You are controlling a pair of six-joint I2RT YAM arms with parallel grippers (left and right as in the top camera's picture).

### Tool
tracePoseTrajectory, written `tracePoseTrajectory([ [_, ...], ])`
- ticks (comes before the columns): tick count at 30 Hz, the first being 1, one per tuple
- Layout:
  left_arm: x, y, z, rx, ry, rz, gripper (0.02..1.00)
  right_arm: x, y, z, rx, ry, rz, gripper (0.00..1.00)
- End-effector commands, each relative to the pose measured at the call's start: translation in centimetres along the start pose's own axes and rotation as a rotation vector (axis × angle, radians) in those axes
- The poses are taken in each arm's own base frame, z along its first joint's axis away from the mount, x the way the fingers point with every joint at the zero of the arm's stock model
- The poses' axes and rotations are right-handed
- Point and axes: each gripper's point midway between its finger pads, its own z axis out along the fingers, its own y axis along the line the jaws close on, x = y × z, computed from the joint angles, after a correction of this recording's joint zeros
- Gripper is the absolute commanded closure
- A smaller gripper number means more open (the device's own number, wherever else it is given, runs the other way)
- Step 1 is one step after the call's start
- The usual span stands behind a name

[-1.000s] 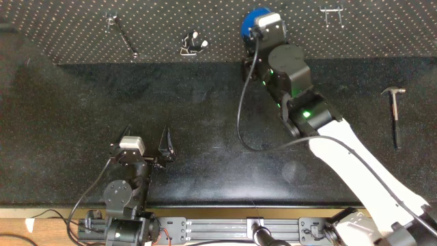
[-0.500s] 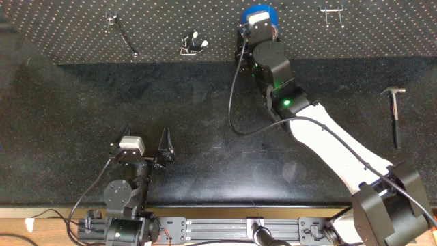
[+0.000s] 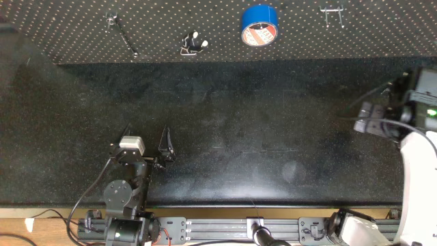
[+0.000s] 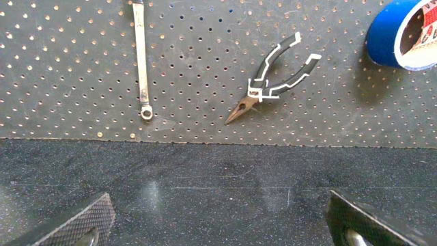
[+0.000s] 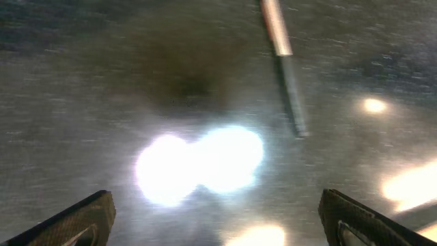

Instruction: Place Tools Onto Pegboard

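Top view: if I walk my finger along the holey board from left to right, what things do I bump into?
wrench → pliers → blue tape roll → metal hook

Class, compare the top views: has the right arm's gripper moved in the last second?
Yes. The right gripper has left the blue tape roll on the pegboard, moving down to the view's right edge.
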Motion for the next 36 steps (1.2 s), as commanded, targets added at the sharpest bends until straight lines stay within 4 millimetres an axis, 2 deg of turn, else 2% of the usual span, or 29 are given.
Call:
tracePoseTrajectory([
  [1, 0.1, -0.2, 0.0, 0.01, 0.003, 0.009, 0.023, 0.2, -4.9, 3.4, 0.034, 0.083, -0.187, 0.025],
  [4, 0.1, -0.2, 0.0, 0.01, 0.003, 0.009, 0.023, -0.4, -7.5, 7.2, 0.035, 0.125, -0.245, 0.027],
  [7, 0.1, -0.2, 0.0, 0.01, 0.003, 0.009, 0.023, -1.0, -7.7, 10.6, 0.002, 0.143, -0.302, 0.025],
  [9, 0.1, -0.2, 0.0, 0.01, 0.003, 0.009, 0.025, -1.2, -7.0, 12.4, -0.049, 0.143, -0.307, 0.025],
  [14, 0.1, -0.2, 0.0, 0.01, 0.003, 0.009, 0.023, -0.4, -6.2, 14.6, -0.101, 0.185, -0.307, 0.02],
  [15, 0.1, -0.2, 0.0, 0.01, 0.003, 0.009, 0.02, -0.2, -6.1, 14.6, -0.104, 0.192, -0.306, 0.137],
  [17, 0.1, -0.2, 0.0, 0.01, 0.003, 0.009, 0.023, 0.5, -5.9, 14.5, -0.117, 0.22, -0.305, 0.573],
  [18, 0.1, -0.2, 0.0, 0.01, 0.003, 0.009, 0.025, 0.6, -5.9, 14.4, -0.117, 0.228, -0.28, 0.75],
  [19, 0.1, -0.2, 0.0, 0.01, 0.003, 0.009, 0.023, 0.5, -5.4, 14.4, -0.141, 0.217, -0.264, 0.796],
  [21, 0.1, -0.2, 0.0, 0.01, 0.003, 0.009, 0.023, 0.0, -4.0, 14.3, -0.221, 0.181, -0.253, 0.814],
  [22, 0.1, -0.2, 0.0, 0.01, 0.003, 0.009, 0.023, 0.0, -3.7, 14.3, -0.238, 0.175, -0.25, 0.921],
  [24, 0.1, -0.2, 0.0, 0.01, 0.003, 0.009, 0.023, 0.3, -3.3, 14.4, -0.254, 0.177, -0.231, 0.923],
  [25, 0.1, -0.2, 0.0, 0.01, 0.003, 0.009, 0.023, -0.4, -3.3, 14.4, -0.252, 0.154, -0.169, 0.923],
  [26, 0.1, -0.2, 0.0, 0.01, 0.003, 0.009, 0.023, -2.0, -2.3, 13.5, -0.303, 0.077, -0.148, 0.925],
  [28, 0.1, -0.2, 0.0, 0.01, 0.003, 0.009, 0.023, -5.7, -1.1, 9.8, -0.372, -0.116, -0.095, 0.923],
  [29, 0.1, -0.2, 0.0, 0.01, 0.003, 0.009, 0.023, -8.4, -0.5, 5.2, -0.394, -0.28, -0.074, 0.925],
  [31, 0.1, -0.2, 0.0, 0.01, 0.003, 0.009, 0.025, -10.5, 1.6, -1.8, -0.387, -0.477, -0.097, 0.925],
  [32, 0.1, -0.2, 0.0, 0.01, 0.003, 0.009, 0.023, -10.9, 3.6, -5.0, -0.402, -0.565, -0.15, 0.923],
  [33, 0.1, -0.2, 0.0, 0.01, 0.003, 0.009, 0.023, -10.7, 6.8, -8.3, -0.439, -0.648, -0.243, 0.923],
  [34, 0.1, -0.2, 0.0, 0.01, 0.003, 0.009, 0.023, -10.0, 10.1, -10.1, -0.488, -0.684, -0.332, 0.925],
  [36, 0.1, -0.2, 0.0, 0.01, 0.003, 0.009, 0.025, -9.4, 13.3, -9.9, -0.544, -0.659, -0.407, 0.921],
])
